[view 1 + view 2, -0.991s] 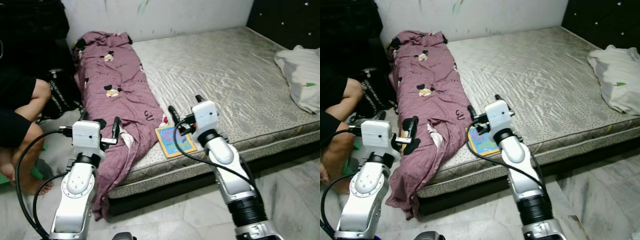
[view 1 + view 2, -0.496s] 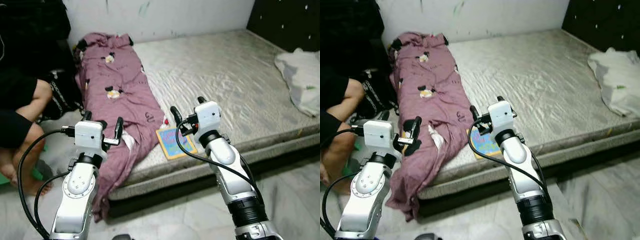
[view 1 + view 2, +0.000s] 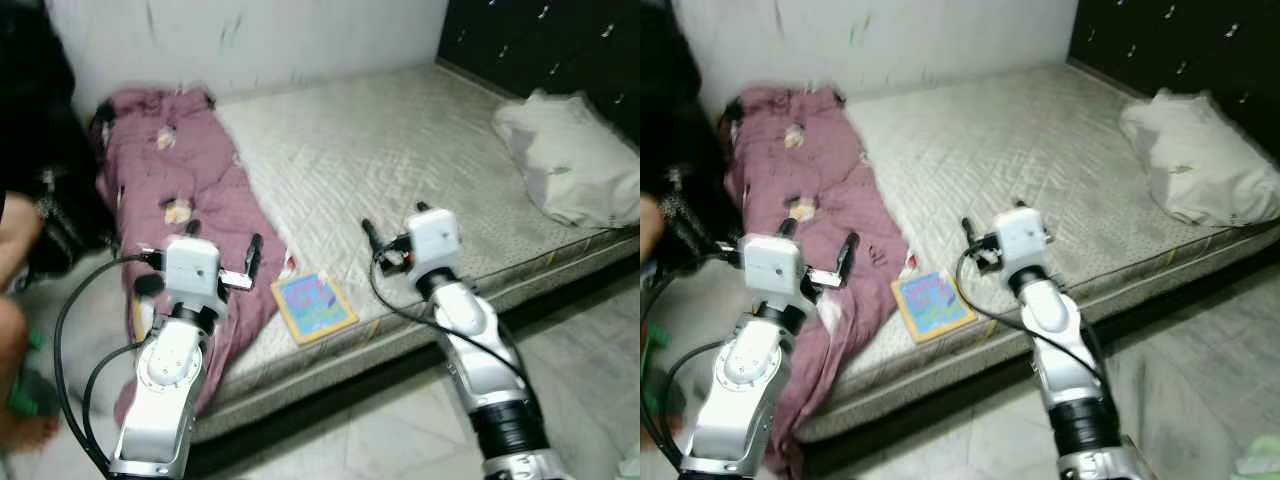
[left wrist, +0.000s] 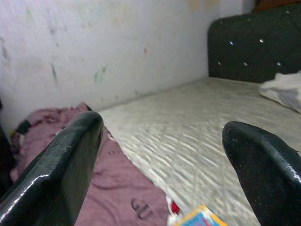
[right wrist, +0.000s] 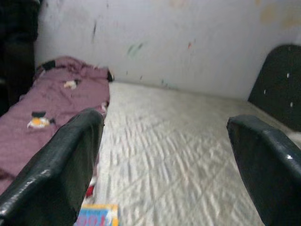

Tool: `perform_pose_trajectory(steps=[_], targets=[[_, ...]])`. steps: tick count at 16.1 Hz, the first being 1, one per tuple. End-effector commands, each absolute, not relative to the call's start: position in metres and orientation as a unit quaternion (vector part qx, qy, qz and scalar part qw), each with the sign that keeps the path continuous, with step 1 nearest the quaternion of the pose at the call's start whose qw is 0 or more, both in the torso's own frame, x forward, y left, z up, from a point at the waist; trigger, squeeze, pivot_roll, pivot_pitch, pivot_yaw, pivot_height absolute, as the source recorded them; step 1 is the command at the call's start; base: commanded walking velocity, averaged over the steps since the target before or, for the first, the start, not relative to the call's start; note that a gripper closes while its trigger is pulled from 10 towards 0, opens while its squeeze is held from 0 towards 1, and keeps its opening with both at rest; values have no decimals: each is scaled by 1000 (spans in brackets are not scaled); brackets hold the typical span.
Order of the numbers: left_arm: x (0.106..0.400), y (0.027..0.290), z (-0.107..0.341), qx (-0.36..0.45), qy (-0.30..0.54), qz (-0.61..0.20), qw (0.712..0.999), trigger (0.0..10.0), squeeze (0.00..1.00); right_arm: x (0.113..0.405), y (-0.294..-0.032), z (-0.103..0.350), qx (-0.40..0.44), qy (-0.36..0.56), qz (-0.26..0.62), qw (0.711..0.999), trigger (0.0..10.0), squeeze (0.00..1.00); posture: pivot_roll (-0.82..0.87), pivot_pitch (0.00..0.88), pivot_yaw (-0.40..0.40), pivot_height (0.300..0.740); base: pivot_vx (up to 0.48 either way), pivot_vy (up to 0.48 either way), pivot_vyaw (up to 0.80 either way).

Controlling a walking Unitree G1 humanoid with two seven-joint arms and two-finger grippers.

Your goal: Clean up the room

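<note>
Lying on the mattress [image 3: 400, 170]: one book [image 3: 313, 305], one purple blanket [image 3: 175, 200], one pillow [image 3: 565, 160]; both jaws spread.

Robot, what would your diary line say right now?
left hand: open, above purple blanket | right hand: open, over mattress | colorful book: near mattress edge, untouched

Fingers [image 5: 56, 169]: two, black, spread wide apart.
Mattress [image 5: 178, 141]: grey, quilted.
Blanket [image 5: 42, 103]: purple, on mattress edge.
Book [image 5: 96, 215]: on mattress, beside blanket.
Headboard [image 5: 280, 80]: dark.
</note>
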State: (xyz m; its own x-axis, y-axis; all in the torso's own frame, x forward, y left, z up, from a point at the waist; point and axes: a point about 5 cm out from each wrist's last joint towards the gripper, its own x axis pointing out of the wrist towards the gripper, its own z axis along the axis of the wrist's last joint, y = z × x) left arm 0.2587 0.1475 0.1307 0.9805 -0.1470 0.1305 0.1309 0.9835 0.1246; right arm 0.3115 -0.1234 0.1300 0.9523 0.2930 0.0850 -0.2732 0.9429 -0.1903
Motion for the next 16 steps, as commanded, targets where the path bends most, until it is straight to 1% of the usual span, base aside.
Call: perform_pose_trajectory(steps=[1, 5, 16], targets=[[259, 160, 130, 66, -66, -51, 994, 10000, 0, 314, -107, 139, -81, -75, 166, 980, 10000, 0, 31, 0, -1, 740, 307, 0, 0], [260, 160, 129, 68, -65, -45, 995, 10000, 0, 315, -110, 137, -88, -73, 163, 980, 10000, 0, 33, 0, -1, 740, 0, 0, 0], [262, 158, 129, 65, -64, -50, 995, 10000, 0, 317, -108, 136, -95, -73, 167, 979, 10000, 0, 31, 0, -3, 740, 0, 0, 784]])
